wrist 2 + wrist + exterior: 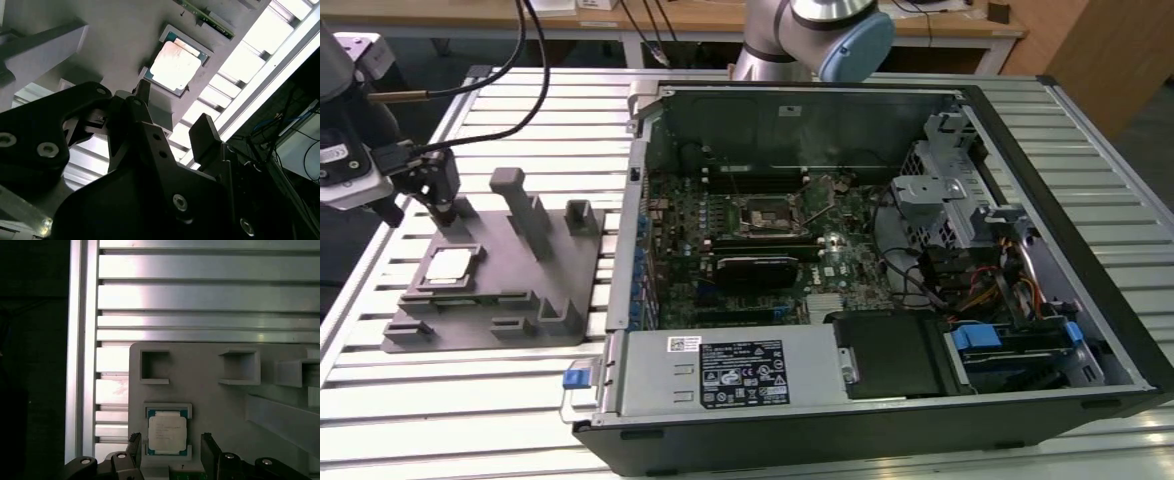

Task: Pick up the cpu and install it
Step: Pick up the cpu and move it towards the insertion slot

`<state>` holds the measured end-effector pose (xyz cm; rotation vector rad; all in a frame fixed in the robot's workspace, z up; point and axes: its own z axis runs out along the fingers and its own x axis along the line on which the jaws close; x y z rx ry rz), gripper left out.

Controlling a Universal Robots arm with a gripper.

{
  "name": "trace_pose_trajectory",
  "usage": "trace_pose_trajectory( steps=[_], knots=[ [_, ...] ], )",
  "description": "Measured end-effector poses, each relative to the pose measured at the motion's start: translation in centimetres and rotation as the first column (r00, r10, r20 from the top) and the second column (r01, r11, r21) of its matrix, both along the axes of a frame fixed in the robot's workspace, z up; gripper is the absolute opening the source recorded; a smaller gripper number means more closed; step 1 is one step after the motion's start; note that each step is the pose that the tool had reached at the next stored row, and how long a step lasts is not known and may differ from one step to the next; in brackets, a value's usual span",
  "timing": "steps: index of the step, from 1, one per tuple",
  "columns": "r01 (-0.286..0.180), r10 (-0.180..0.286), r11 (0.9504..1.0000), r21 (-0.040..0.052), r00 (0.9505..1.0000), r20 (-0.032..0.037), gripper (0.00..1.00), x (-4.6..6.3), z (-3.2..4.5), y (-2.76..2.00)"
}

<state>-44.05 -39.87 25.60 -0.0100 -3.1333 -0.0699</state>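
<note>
The cpu [450, 265], a small square chip with a silvery top, lies flat in a recess of the grey fixture [520, 300] at the exterior view's left. My gripper [420, 215] hangs a little above it and is open. In the first wrist view the cpu [167, 432] sits between the two dark fingers [134, 450] of the gripper [170, 456], with gaps on both sides. The second wrist view shows the cpu [176, 65] beyond the gripper [172, 117], untouched. The black socket [765, 213] sits on the motherboard inside the open computer case [1067, 200].
Upright blocks [520, 200] of the fixture rise just beside the gripper toward the case. The fixture rests on a slatted aluminium table [494, 400]. The arm's base [821, 40] stands behind the case. Cables [494, 90] run from the gripper's body.
</note>
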Motion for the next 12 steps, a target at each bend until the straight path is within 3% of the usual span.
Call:
trace_pose_trajectory(
  steps=[3,4,7,12],
  knots=[
    [-0.011,0.011,0.9999,-0.0001,0.9999,-0.0004,0.6,0.0,-0.52,-0.18],
    [-0.015,0.015,0.9999,-0.0001,0.9999,-0.0006,0.66,0.0,-0.72,-0.26],
    [-0.02,0.02,0.9998,-0.0001,0.9998,-0.0007,0.66,0.0,-1.26,-0.59],
    [-0.02,0.02,0.9998,-0.0002,0.9998,-0.0008,0.67,0.0,-2.15,-0.69]
  ],
)
